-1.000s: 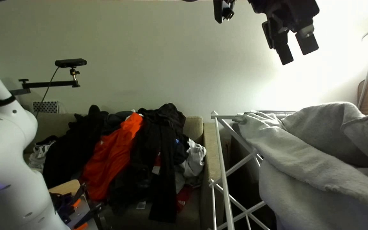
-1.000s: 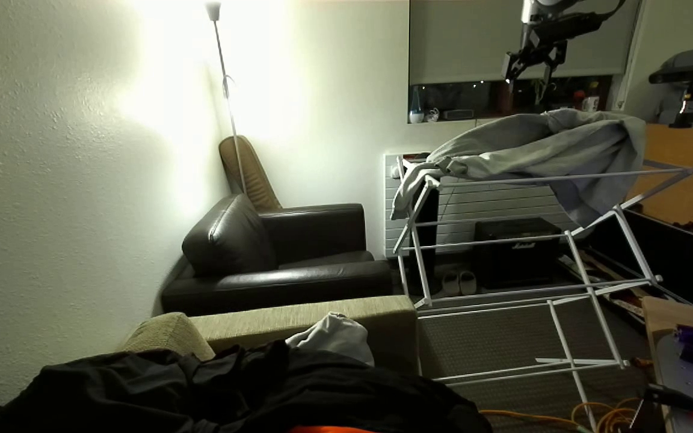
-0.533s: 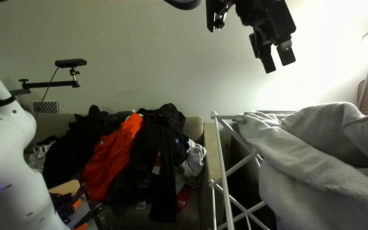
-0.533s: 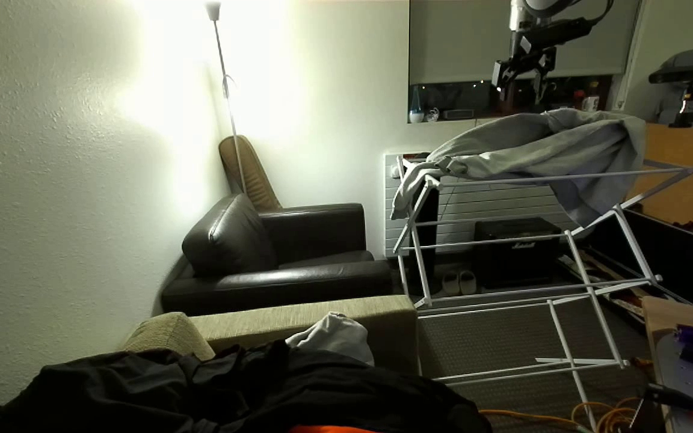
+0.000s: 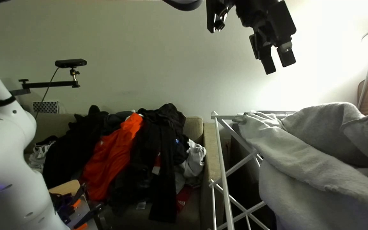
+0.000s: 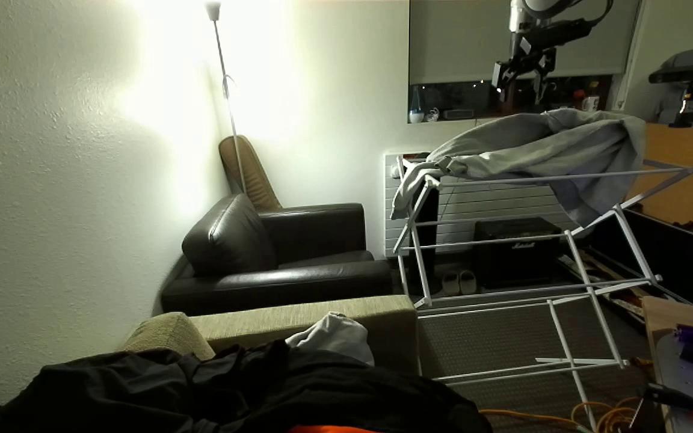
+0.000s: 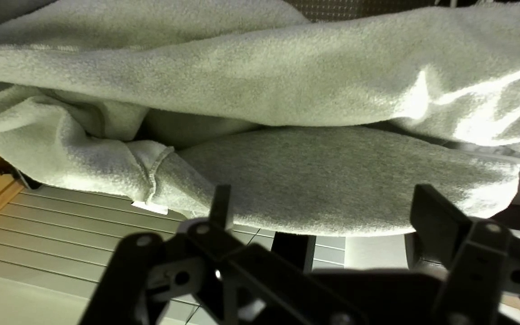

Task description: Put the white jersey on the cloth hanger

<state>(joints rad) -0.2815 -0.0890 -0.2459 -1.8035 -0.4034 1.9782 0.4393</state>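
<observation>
Gripper (image 6: 520, 95) empty, jaws wide, upper right of an exterior view, above the white jersey (image 6: 539, 153), which lies across the cloth hanger (image 6: 579, 260). Left to right there: narrow end drooping, long folds, raised bunch. Fleecy; I judge it soft, limp, not slippery, best pinched at that bunch.

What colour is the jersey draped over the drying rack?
Pale grey, close to off-white. The jersey shows best in an exterior view.
</observation>
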